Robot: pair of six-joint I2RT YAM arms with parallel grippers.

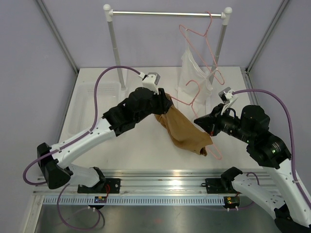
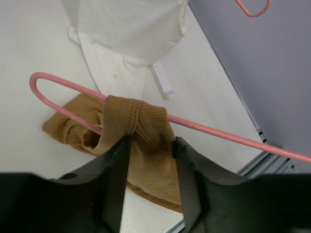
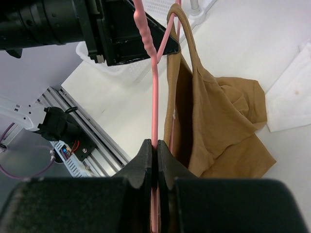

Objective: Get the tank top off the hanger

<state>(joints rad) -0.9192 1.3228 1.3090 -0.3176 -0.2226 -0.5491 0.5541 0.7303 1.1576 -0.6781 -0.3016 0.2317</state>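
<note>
Nearest the arm bases, the right gripper (image 3: 156,145) is clenched flat on the pink wire of the hanger (image 3: 154,92), holding it tilted above the worktop (image 1: 136,145). That clamp is the anchor, and it wants to hold firm and not turn while the cloth is drawn off.

Just beyond, the tank top (image 1: 183,132) hangs from the wire in a caramel bundle. Its lower part is slumped on the worktop and one thin strap is looped over the wire.

Farther on, the left gripper (image 2: 151,141) straddles the ribbed shoulder band where it wraps the wire. It has a finger on each side of the cloth and its jaws are partway in; whether they already pinch the fabric I cannot tell.

To do this well, I judge the jaws should close on cloth only, with the wire left outside the pinch, or the hanger gets dragged along. The pull then ought to run along the wire toward its rounded free end, so the band slides off the bend rather than snagging. The other strap may catch, so a slow draw suits.

At the back, a white sheer garment (image 1: 197,73) hangs from the rail (image 1: 167,14); the pull should steer away from it.
</note>
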